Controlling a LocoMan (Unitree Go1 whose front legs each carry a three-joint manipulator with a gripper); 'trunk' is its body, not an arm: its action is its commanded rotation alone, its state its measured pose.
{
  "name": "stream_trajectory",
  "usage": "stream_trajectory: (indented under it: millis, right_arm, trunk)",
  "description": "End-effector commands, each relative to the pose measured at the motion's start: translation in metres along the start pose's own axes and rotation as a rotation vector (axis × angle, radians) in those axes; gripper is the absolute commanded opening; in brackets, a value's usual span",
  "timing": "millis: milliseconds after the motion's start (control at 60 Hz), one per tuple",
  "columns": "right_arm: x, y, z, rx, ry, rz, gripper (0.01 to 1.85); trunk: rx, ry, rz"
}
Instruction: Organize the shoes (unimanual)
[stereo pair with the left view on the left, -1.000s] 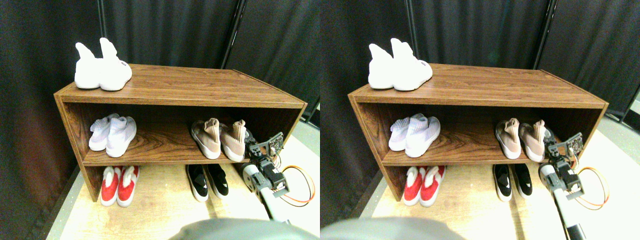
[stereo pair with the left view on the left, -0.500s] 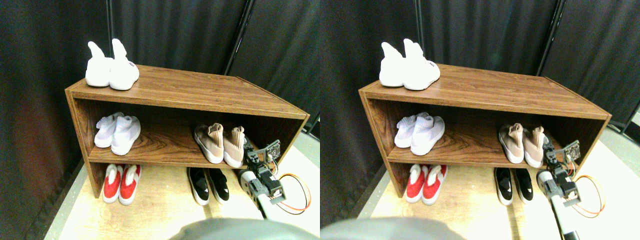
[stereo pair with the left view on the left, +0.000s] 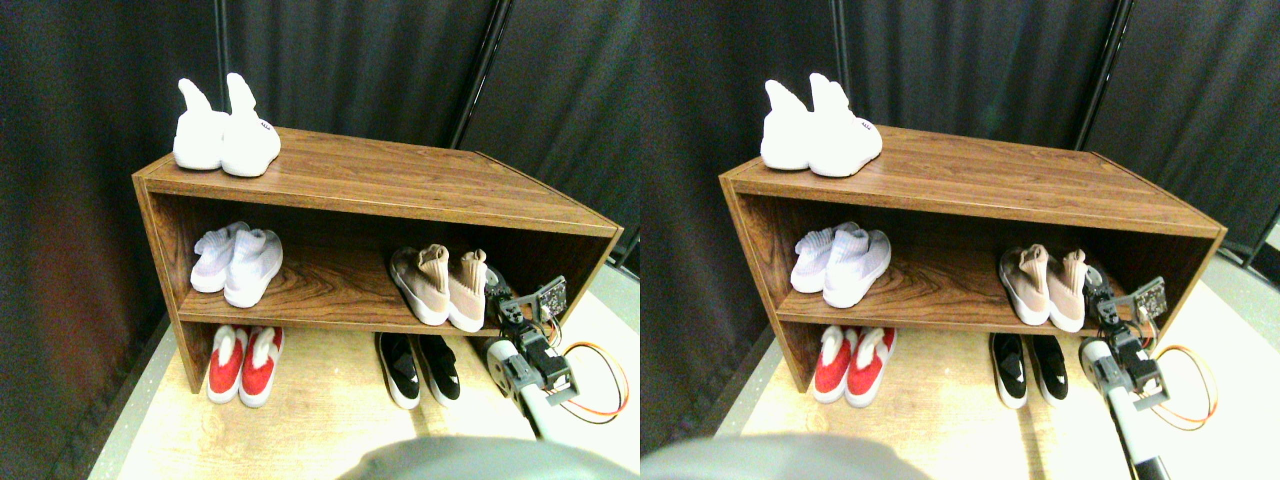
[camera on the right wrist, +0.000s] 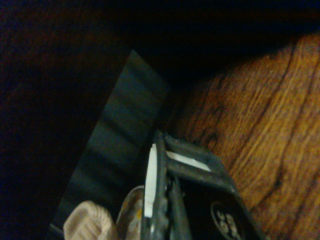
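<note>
Dark curtains (stereo pair with the left view on the left: 350, 60) behind a wooden shoe bench (stereo pair with the left view on the left: 400, 185) on pale floor. Right gripper (stereo pair with the left view on the left: 497, 298) sits at the middle shelf's (stereo pair with the left view on the left: 320, 290) right end, just beside the beige-tan pair (stereo pair with the left view on the left: 440, 287), whose knit cuff shows beside the jaw frame in the wrist view; cannot tell whether it is open or holds anything. Outward: black pair (stereo pair with the left view on the left: 418, 366) on the floor beneath, red-and-white pair (stereo pair with the left view on the left: 243, 362) at the lower left, pale pair (stereo pair with the left view on the left: 238, 266) on the shelf's left, all-white high-cuff pair (stereo pair with the left view on the left: 224, 135) on top, orange cable (stereo pair with the left view on the left: 600, 380) looped by the arm.
</note>
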Motion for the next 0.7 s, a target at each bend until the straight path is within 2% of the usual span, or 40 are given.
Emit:
stream_trajectory:
  millis: [17,200,350,517,533,617,633,683,700]
  right_arm:
    - [0.0,0.008,0.007,-0.033,-0.018,0.043,0.06]
    - [-0.009,0.02,0.018,-0.04,-0.008,0.113,0.06]
    - [-0.029,0.031,0.023,-0.081,0.006,0.175,0.06]
    - [-0.056,0.036,0.03,-0.093,0.037,0.22,0.06]
    - [-0.059,0.036,0.031,-0.09,0.041,0.224,0.06]
    - [-0.069,0.035,0.036,-0.092,0.134,0.299,0.06]
    - [-0.07,0.034,0.038,-0.088,0.171,0.314,0.06]
    - [-0.073,0.033,0.04,-0.081,0.208,0.33,0.06]
    - [-0.076,0.033,0.04,-0.087,0.202,0.332,0.06]
  trunk:
    - [-0.007,0.01,-0.004]
    - [-0.003,0.004,-0.013]
    - [0.002,0.001,-0.019]
    - [0.004,0.004,-0.024]
    - [0.005,0.01,-0.026]
    - [0.007,0.014,-0.03]
    - [0.007,0.014,-0.03]
    - [0.007,0.014,-0.03]
    - [0.009,0.02,-0.031]
